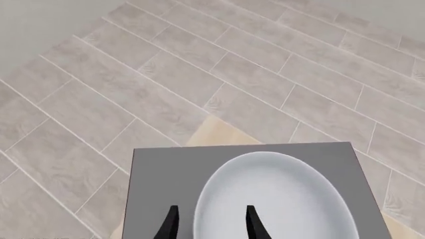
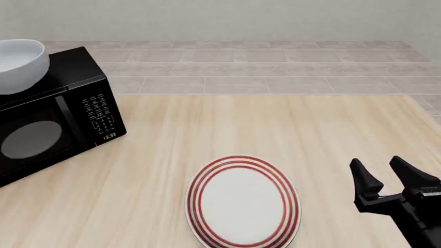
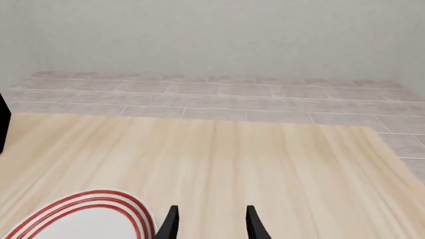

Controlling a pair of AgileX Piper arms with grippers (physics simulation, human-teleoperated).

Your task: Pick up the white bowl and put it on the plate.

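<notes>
Two grippers stand spread: the left gripper (image 1: 210,224) straddles the white bowl's (image 2: 19,64) rim atop the microwave (image 2: 55,119), the right gripper (image 2: 386,178) hovers right of the plate (image 2: 243,202).

The front camera sits high on the arms' side, looking forward and down over the tabletop (image 2: 276,124) to the tiled floor. The left wrist camera hovers close above the white bowl (image 1: 279,196). The right wrist camera rides low, sharing the plate (image 3: 79,221) with the front view.
</notes>
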